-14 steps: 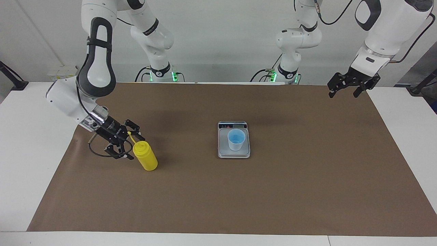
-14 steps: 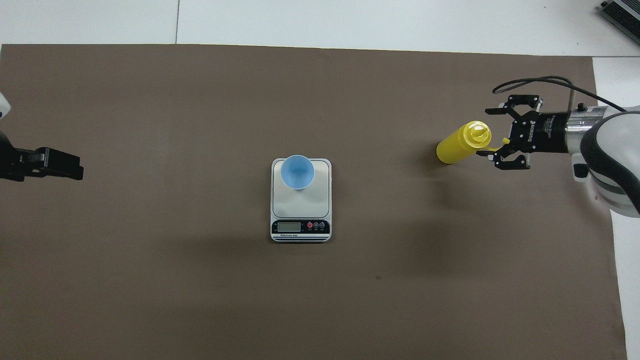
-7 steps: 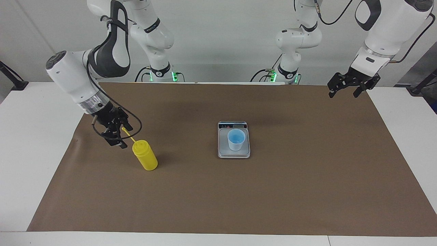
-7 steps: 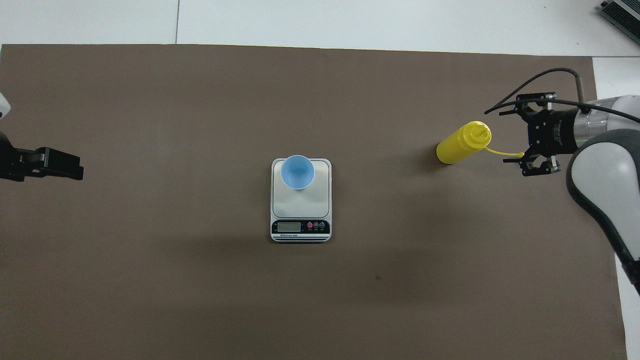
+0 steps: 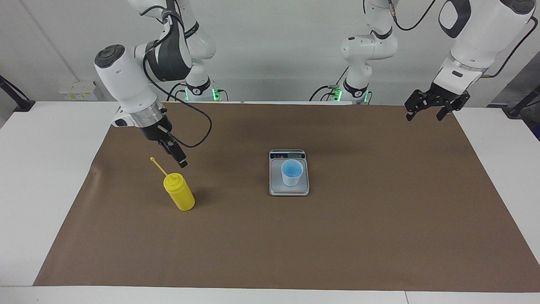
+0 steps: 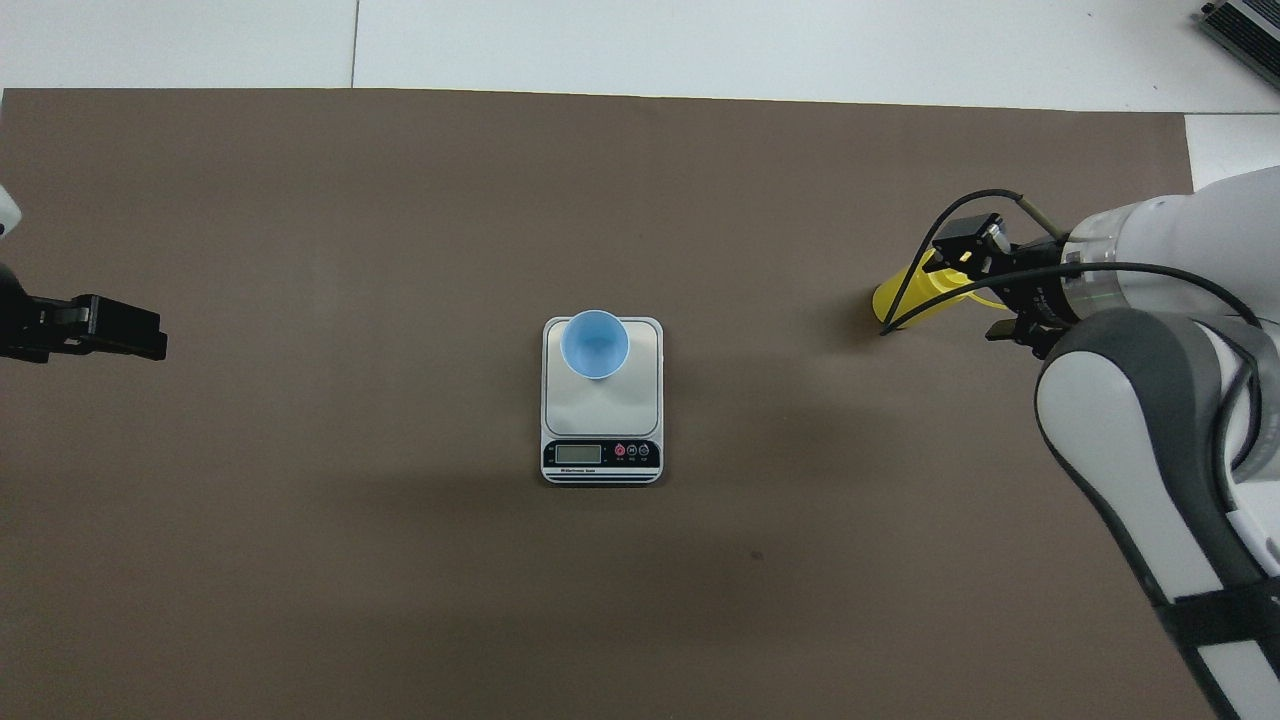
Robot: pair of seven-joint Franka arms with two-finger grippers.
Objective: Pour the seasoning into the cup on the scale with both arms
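A brown paper sheet (image 5: 270,245), matte and smooth, is spread over a white table (image 5: 38,169). Toward the right arm's end of the sheet a bright yellow plastic bottle (image 5: 180,195) is stood upright; it is cylindrical, with a rounded cap and a thin yellow cap stick (image 5: 159,165) that slants up from its top. Nothing is gripped around the bottle.

Near the middle of the sheet a flat rectangular scale (image 5: 289,190) of silver-grey finish is laid, its dark display strip (image 6: 601,453) turned toward the robots. On its grey plate a small tapered cup (image 5: 292,172) is set, whitish outside and pale blue inside. No contents can be made out in the cup.

The right gripper (image 5: 180,162) is held in the air just above and beside the top of the bottle, clear of it, seen edge-on; its fingers are taken to be apart, with nothing between them. The left gripper (image 5: 430,110) is kept waiting over the sheet's edge at the left arm's end of the table, well apart from the scale, its black fingers spread and empty.
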